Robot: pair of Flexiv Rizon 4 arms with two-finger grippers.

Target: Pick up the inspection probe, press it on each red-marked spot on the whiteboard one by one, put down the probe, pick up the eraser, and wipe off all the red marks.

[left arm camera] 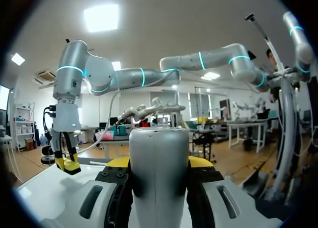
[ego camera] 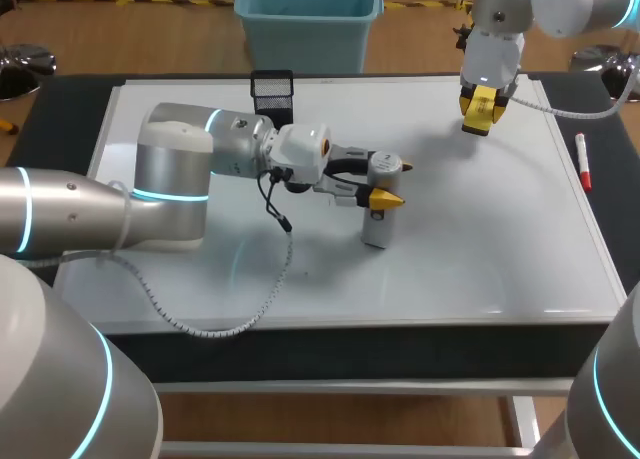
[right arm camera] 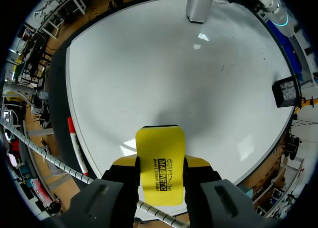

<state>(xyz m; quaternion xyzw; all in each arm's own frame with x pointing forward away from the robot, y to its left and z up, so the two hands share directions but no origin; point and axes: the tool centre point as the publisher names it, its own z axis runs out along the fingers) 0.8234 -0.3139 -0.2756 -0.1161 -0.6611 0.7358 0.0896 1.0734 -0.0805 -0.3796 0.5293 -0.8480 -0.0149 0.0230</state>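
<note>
The silver cylindrical inspection probe stands upright near the middle of the whiteboard, its base on or just above the board. My left gripper is shut on it from the side. In the left wrist view the probe fills the gap between the yellow-tipped fingers. My right gripper hovers over the board's far right part, shut on the yellow eraser. The right wrist view shows the eraser clamped between the fingers above the white surface. I see no red marks on the board.
A red marker lies at the board's right edge, also seen as the marker beside the right gripper. A black mesh holder stands at the far edge. A teal bin sits behind the table.
</note>
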